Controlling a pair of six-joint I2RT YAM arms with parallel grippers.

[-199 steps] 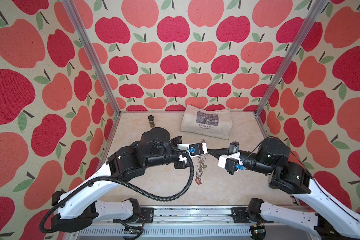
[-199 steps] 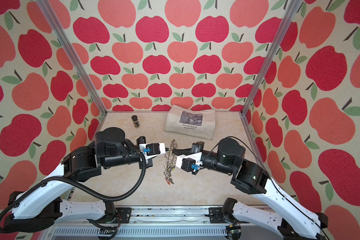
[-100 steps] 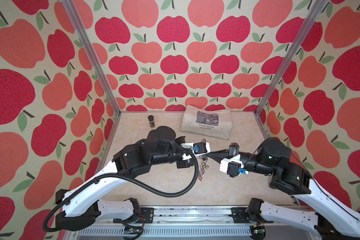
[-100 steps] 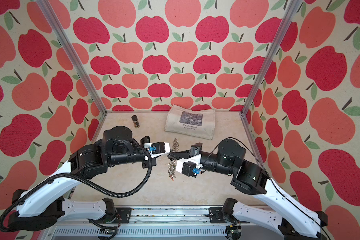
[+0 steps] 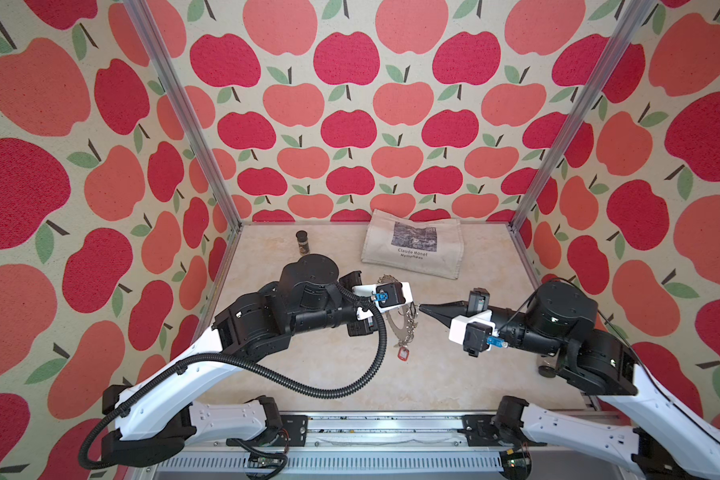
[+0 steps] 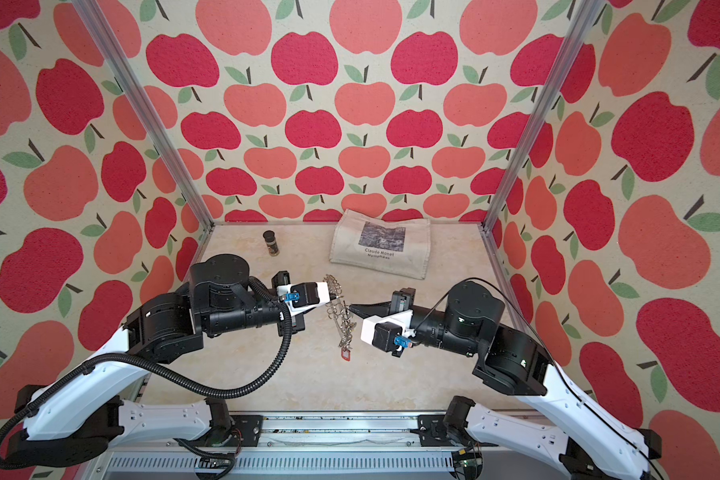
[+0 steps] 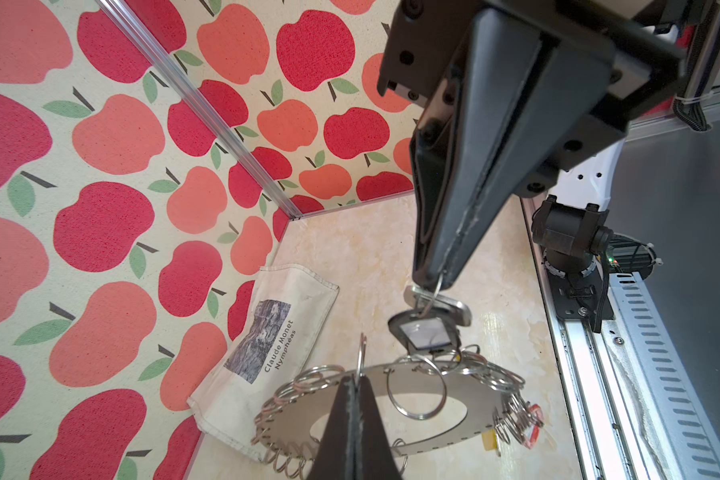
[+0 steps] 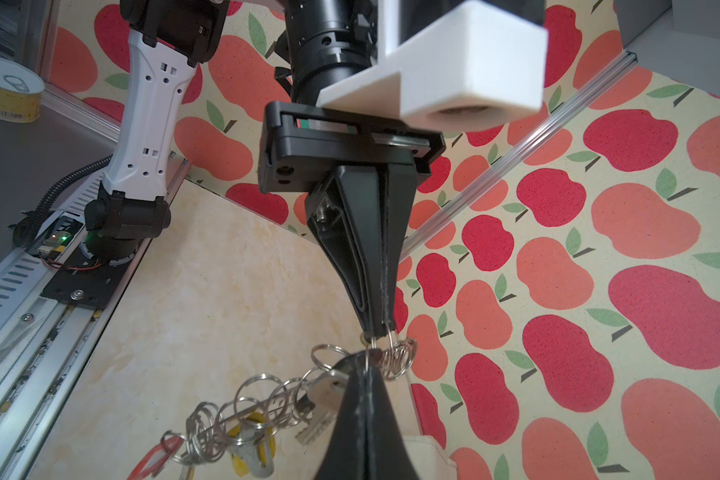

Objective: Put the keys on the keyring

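Keyring (image 5: 393, 328) (image 6: 341, 320) hangs at a slant over the middle of the bench (image 5: 454, 382) in both top views. It is a thin grey metal disc fringed with wire loops, and a red-framed tag (image 5: 403, 354) dangles lowest. The pointed black right jaws, closed, reach it from the right, while the left jaws are hidden beneath their white camera mount (image 5: 391, 293). A printed canvas pouch (image 5: 412, 249) and a small dark jar (image 5: 302, 242) sit near the bench's far edge. In the left wrist view the left jaws are pinched shut on one upright wire loop at the disc's rim, and the flat disc with its oval hole spreads beyond them. Above it the tapered right jaws clamp a small split ring from which the keys (image 7: 427, 332) hang: a silver key over a black tag with a clear window, just above the disc's loops. In the right wrist view the left jaws' matte tips grip a loop, coiled rings trail away, and the toothed silver key lies against the right jaws.
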